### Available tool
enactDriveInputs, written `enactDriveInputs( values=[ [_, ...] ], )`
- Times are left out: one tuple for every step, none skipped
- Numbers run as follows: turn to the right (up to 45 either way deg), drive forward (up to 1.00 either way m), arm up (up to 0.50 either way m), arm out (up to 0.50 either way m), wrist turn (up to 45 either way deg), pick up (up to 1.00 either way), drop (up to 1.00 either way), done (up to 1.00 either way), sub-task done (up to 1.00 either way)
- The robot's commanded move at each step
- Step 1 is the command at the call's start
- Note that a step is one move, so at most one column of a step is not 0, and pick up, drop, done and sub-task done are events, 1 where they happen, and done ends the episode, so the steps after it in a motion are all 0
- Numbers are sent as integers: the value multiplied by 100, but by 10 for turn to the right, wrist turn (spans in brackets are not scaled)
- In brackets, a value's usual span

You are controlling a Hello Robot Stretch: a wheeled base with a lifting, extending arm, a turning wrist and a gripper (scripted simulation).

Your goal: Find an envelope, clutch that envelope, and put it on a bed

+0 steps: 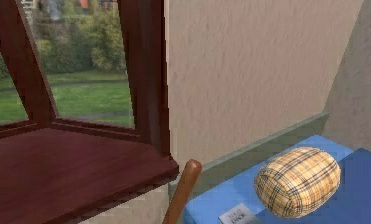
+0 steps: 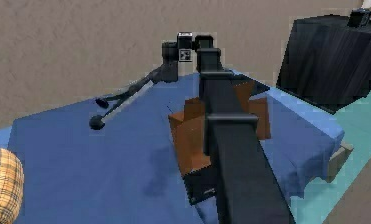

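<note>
bed: the blue bed (image 2: 83, 165) spreads under our arm (image 2: 238, 150), with a checked pillow (image 1: 298, 180) on it.
white thing: a white flat thing (image 1: 238, 213) with dark marks lies on the blue cover just beside the pillow, cut by the forward view's bottom edge. we take it for the envelope, though it is too small to be sure.
gripper: our gripper (image 2: 99, 111) reaches out over the bed, fingers pointing toward the arm side view's left. we cannot tell whether the fingers are apart or together. only bare blue cover lies behind the far end, so it holds nothing.
relation: the pillow sits at the arm side view's left edge, so we judge the white flat thing lies leftward of the fingers, past that edge.
long axis: too little of it shows to tell.
clutter: a brown box (image 2: 188, 130) lies on the cover beneath the arm, and a black box (image 2: 328, 60) stands at the upper right.
step: if that is the envelope, it is already on the bed.
</note>
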Motion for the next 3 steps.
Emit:
enactDriveInputs(
  values=[
    [0,0,0,0,-270,0,0,0,0],
    [0,0,0,-40,0,0,0,0,0],
    [60,0,0,0,0,0,0,0,0]
  ],
)
